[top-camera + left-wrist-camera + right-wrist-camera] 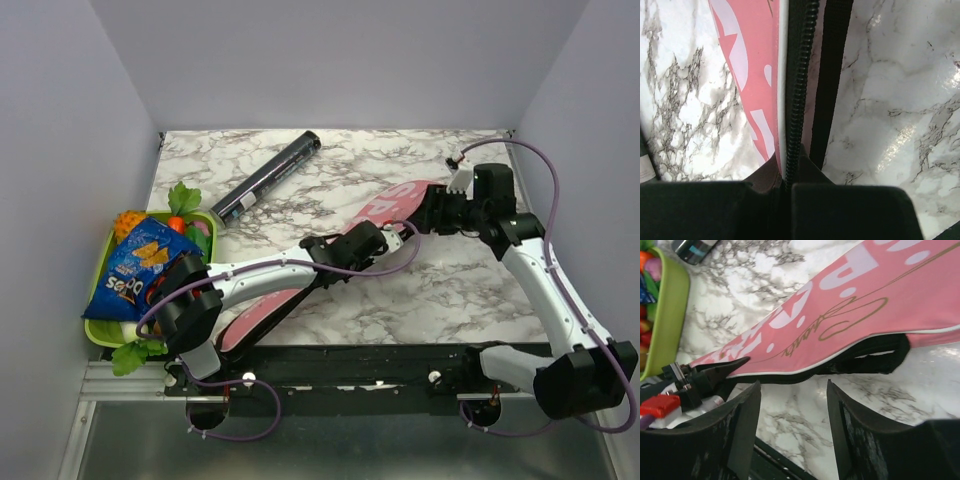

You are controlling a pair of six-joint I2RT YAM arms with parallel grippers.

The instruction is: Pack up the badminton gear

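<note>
The pink bag [390, 205] lettered in white lies slantwise on the marble table [450, 290], running from the near left to the far right. My left gripper [385, 240] is shut on its black zipper edge [796, 100]; in the left wrist view the gripper [787, 182] pinches that edge beside the bag's pink face [750, 75]. My right gripper [794, 387] stands open just in front of the bag [865, 295], with only marble between its fingers, and it sits by the bag's wide end [420, 215]. The black tube [265, 178] lies at the far left. The rackets are out of view.
A green tray [100, 330] of toy fruit with a blue snack packet [135, 265] on it stands at the left edge. The tray [667, 315] and the tube's end [692, 247] also show in the right wrist view. Grey walls close in three sides.
</note>
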